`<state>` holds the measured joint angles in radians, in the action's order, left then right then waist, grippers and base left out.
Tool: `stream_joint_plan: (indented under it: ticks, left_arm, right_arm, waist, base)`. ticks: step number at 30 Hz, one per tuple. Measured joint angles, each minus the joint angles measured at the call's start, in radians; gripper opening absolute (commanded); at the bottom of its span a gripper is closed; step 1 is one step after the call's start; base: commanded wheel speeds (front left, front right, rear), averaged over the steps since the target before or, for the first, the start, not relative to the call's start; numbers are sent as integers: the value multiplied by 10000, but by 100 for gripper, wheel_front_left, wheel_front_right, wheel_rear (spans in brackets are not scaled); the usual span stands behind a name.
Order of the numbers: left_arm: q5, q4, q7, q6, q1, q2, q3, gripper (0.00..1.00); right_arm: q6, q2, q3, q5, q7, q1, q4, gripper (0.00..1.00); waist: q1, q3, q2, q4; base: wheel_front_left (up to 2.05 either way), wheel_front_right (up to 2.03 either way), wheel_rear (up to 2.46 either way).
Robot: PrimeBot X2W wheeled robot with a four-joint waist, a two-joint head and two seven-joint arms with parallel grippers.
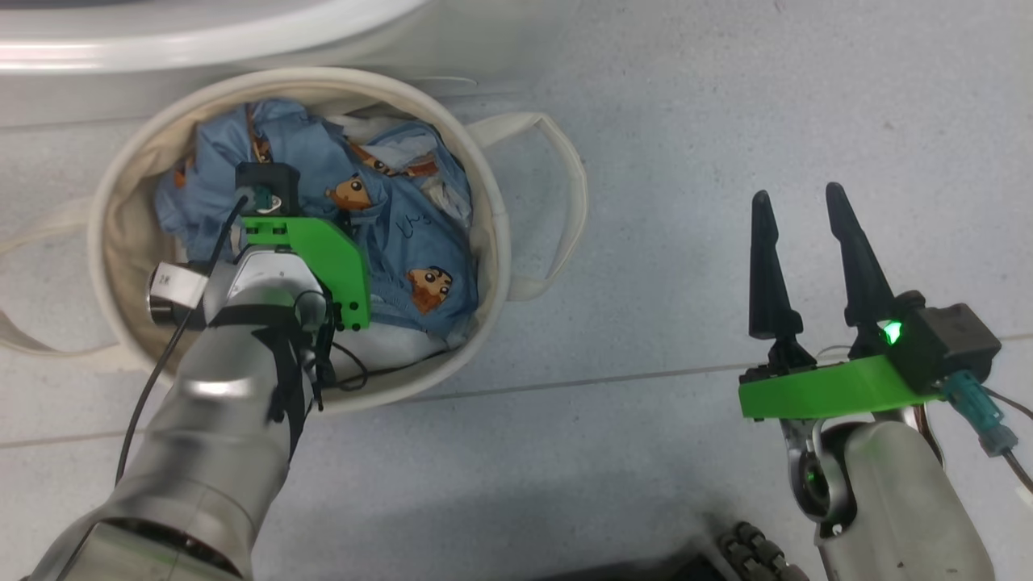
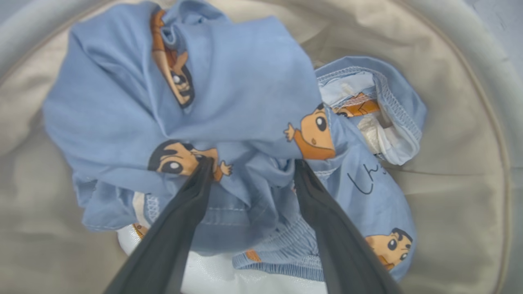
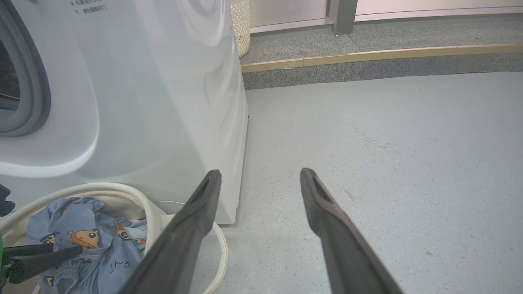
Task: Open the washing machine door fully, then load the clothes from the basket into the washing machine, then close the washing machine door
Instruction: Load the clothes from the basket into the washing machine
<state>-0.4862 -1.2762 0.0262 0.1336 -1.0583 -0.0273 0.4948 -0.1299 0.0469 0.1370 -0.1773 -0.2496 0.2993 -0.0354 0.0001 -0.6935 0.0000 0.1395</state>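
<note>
Looking like laundry corner in utility or test space. White washing machine (image 3: pixel 143 102) standing at ten o'clock in right wrist view, grey gasket (image 3: pixel 39 94) showing at nine. Speckled grey floor (image 3: pixel 388 143) spreading toward three. Raised step (image 3: pixel 367 69) with tan edging running across at one; woven hamper (image 3: pixel 240 24) standing behind machine at twelve. Cream basket (image 1: pixel 323 77) holding clothes (image 1: pixel 403 234), sitting at ten o'clock in head view.

Clothes (image 2: pixel 245 81): light blue, orange-brown cartoon figures. Basket (image 1: pixel 121 177): cream. Washing machine (image 3: pixel 163 81): white. Floor (image 1: pixel 726 121): speckled grey.
</note>
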Motion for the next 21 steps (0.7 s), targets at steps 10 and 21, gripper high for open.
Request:
stream_joint_plan:
  ticks: [10, 21]
  left_arm:
    - [-736, -48, 75, 65, -360, 4, 391, 0]
    - [-800, -61, -2410, 163, -203, 8, 798, 0]
  right_arm:
    - [0, 2, 19, 468, -2, 39, 136, 100]
    - [0, 13, -104, 502, -2, 268, 50, 100]
  waist:
    - [0, -468, 0, -173]
    - [0, 104, 0, -821]
  base:
    - [0, 0, 0]
    - [0, 0, 0]
